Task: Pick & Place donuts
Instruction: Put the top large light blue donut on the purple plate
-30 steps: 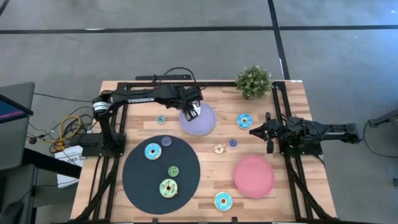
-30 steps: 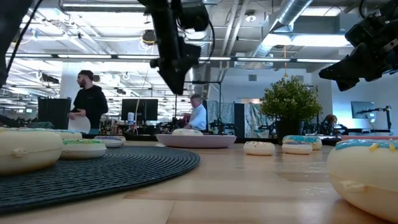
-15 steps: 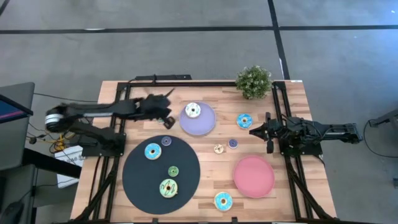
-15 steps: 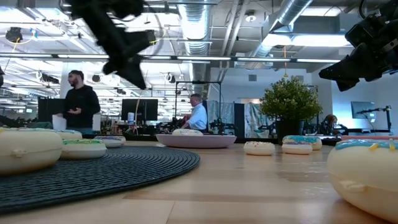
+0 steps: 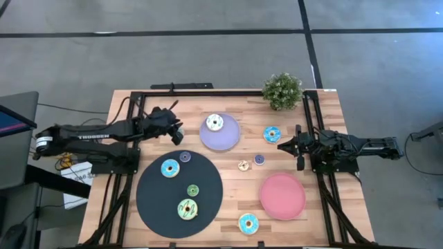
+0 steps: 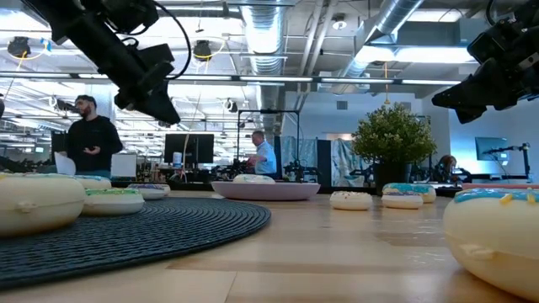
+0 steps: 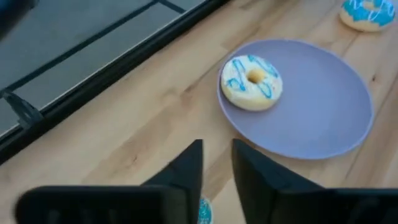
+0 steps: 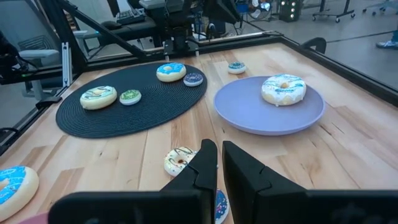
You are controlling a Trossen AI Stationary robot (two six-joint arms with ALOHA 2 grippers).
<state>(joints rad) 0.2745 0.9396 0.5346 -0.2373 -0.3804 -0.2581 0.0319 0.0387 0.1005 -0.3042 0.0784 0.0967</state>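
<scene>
A white donut with blue icing (image 5: pixel 214 122) lies flat on the lavender plate (image 5: pixel 228 138). My left gripper (image 5: pixel 178 134) hangs above the wood just left of that plate, slanting down, open by a narrow gap (image 7: pixel 216 152) with nothing in it. A small blue donut (image 7: pixel 204 211) peeks out on the table below its fingers. Several donuts lie on the round black mat (image 5: pixel 156 200); others lie loose on the wood (image 5: pixel 271 134), (image 5: pixel 248 223). My right gripper (image 5: pixel 280 146) waits shut at the right side, clear of everything.
A pink plate (image 5: pixel 282 196) with nothing on it lies at the near right. A potted plant (image 5: pixel 282 90) stands at the far edge. Two small donuts (image 5: pixel 243 165), (image 5: pixel 259 159) lie mid-table. Black frame rails (image 5: pixel 138 117) run along both sides. People stand in the room behind.
My left gripper has drawn back from above the lavender plate toward the table's left edge and tipped from pointing steeply down to a shallower slant. The white donut has stayed on the plate.
</scene>
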